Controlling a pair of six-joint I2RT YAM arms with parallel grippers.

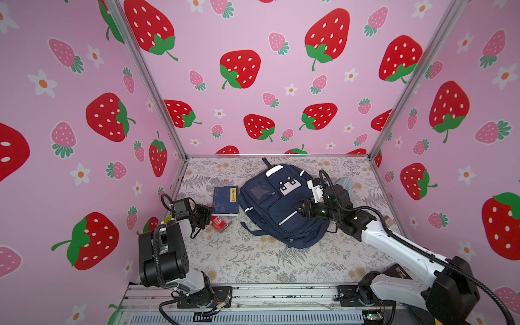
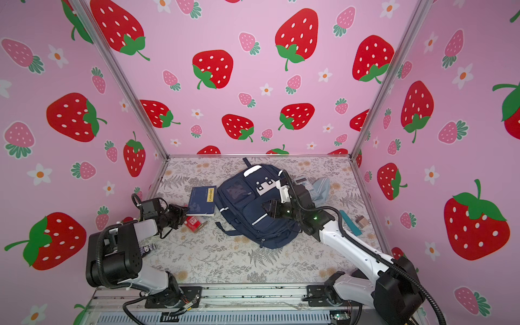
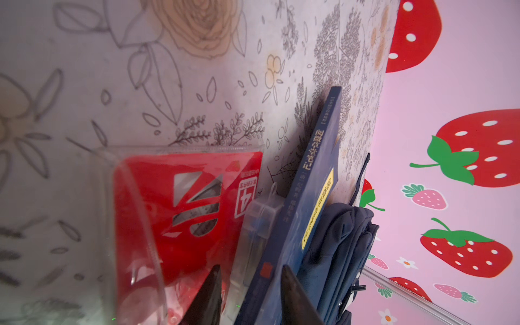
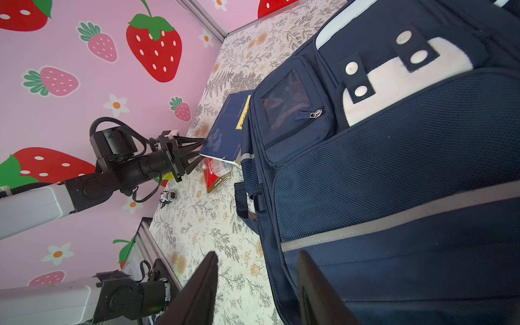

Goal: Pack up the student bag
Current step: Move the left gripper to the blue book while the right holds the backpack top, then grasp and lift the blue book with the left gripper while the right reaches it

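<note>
Navy fabric filled the middle of both top views: the student bag point(image 1: 270, 216) lay flat, front up, at centre frame on the floral table point(image 1: 253, 261), its top loop toward the back wall.

Top view:
- The right arm point(image 1: 394, 242) hid the bag's right edge and most of a pale blue item point(image 1: 346, 183), which could not be identified.
- The left gripper point(image 1: 210, 208), left of centre, had its tips at the near corner of a blue book point(image 1: 225, 200). The jaw gap was too small to read here.
- A red packet point(image 1: 219, 222) lay just below the book.
- The right gripper point(image 1: 294, 204) hung over the bag's lower front pocket.

Top view, more items:
- What looked like a grey calculator point(image 2: 308, 186) was half covered by the arm.
- A teal strip point(image 2: 350, 222) and a wooden block point(image 2: 360, 220) lay at right.
- A small toy figure point(image 2: 147, 249) sat beside the left arm point(image 2: 146, 228), blurred.

Left wrist:
- The fingers point(image 3: 208, 295) were cut off by the frame.
- The jaws stood apart, with the book's point(image 3: 309, 183) corner and a clear plastic case point(image 3: 259, 219) between them. Space showed beside one finger, so no firm clamp was visible.
- The red packet point(image 3: 191, 197) sat in a clear sleeve.
- The bag point(image 3: 343, 247) lay bunched just beyond the book.

Right wrist:
- The fingers point(image 4: 202, 287) stood apart with nothing between them.
- The bag point(image 4: 394, 168) was cropped. It showed a mesh pocket, a grey reflective stripe, a zipped window pocket, and a white patch with navy tabs and white snaps.
- The left gripper point(image 4: 198, 149) straddled the book's corner.
</note>
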